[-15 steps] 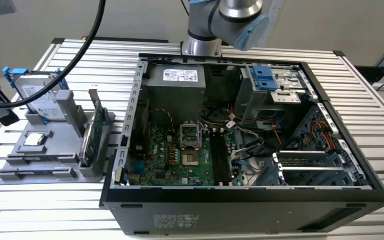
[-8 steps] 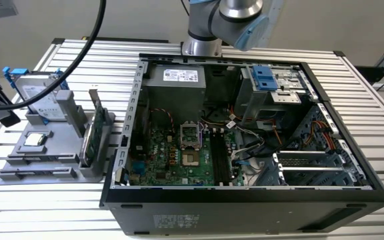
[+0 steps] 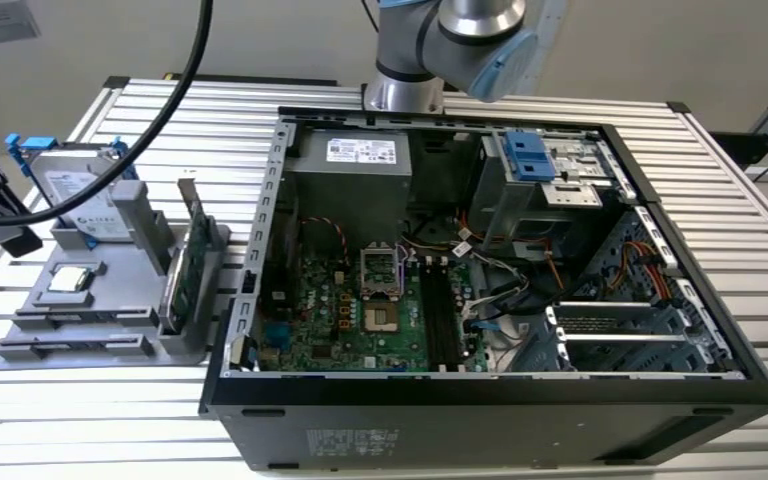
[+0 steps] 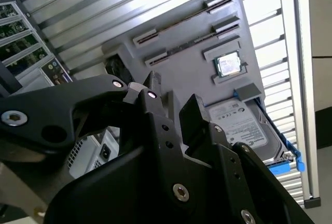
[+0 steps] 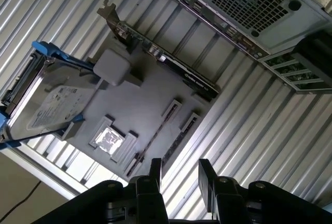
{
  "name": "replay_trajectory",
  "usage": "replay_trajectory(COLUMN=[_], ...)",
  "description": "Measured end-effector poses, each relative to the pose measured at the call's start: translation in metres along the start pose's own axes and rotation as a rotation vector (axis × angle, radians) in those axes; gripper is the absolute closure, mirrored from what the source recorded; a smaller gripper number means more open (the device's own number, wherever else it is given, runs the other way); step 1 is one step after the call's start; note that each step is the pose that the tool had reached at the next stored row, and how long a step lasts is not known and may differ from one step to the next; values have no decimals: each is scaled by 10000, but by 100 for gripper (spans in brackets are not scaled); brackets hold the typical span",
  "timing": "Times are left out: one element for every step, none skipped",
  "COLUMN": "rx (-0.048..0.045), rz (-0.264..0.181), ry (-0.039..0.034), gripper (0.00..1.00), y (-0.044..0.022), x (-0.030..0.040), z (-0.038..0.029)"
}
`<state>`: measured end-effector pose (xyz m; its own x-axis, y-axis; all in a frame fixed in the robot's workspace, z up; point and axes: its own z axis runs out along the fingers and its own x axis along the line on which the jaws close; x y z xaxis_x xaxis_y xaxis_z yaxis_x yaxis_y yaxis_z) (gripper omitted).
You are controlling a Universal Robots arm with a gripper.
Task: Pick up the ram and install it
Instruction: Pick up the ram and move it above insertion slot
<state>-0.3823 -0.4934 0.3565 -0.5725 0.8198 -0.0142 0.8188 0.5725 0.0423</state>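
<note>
In the exterior view, the gray holder point(image 3: 124, 300) sits left of the computer point(image 3: 491, 410). In the second wrist view, my gripper point(image 4: 174, 97) is spread and empty. In the first wrist view, the ram point(image 5: 176, 141) stands in the holder's slot, well apart from me. I'd square up across its thin faces, centred.

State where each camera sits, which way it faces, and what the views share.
Exterior view: raised off the arm, looking down on the open black computer case; the silver-and-blue arm shows.
First wrist view: on the wrist, facing the grey parts tray past the black gripper.
Second wrist view: likewise, gripper in front.
All three share the tray.
</note>
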Motion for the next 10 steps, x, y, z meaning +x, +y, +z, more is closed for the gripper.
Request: replay_trajectory(rx=[2,4,5,6,7,8,10,11,12,13], rz=[40,82,124,169,221,275,333,393,453,510], ry=[-4,-7,-11,-13,-16,-19,-22,-24,-27,-30], gripper=[0,0,0,0,0,0,0,0,0,0], y=[0,0,0,0,0,0,-1,-1,-1,-1], x=[0,0,0,0,0,0,1,1,1,1], z=[5,8,12,15,18,21,23,26,29,32])
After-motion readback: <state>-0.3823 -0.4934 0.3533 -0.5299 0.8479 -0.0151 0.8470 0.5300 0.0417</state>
